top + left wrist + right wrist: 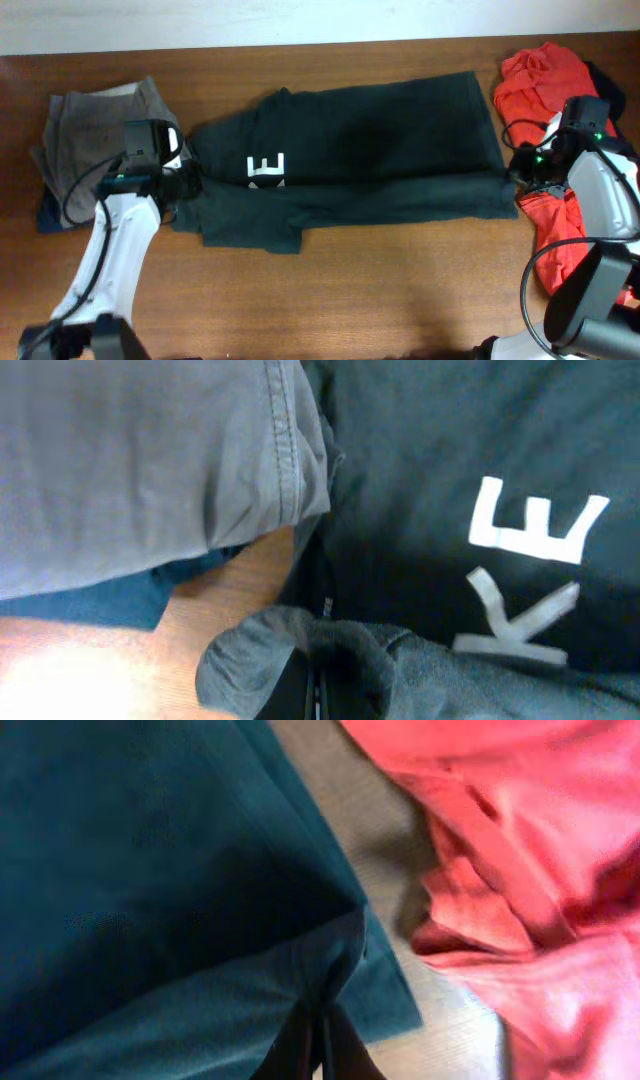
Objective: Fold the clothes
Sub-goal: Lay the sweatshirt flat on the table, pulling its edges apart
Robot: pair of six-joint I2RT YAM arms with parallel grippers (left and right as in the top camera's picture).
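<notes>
Lying along the middle of a brown wooden counter (400, 290), seen from overhead, a dark green shirt (380, 150) is spread wide and folded lengthwise, with white letters (267, 170) near its left end. The left claw (190, 185) sits at that end and the right claw (512, 178) at the other. Grey clothes (95, 130) are piled at far left, red clothes (545, 70) at far right.

From the left wrist, the left claw is pinched tight on a bunched shirt edge, beside the grey clothes lying over blue cloth (90, 605).

From the right wrist, the right claw is closed on the shirt's corner fold, and the red clothes lie just beside it.
</notes>
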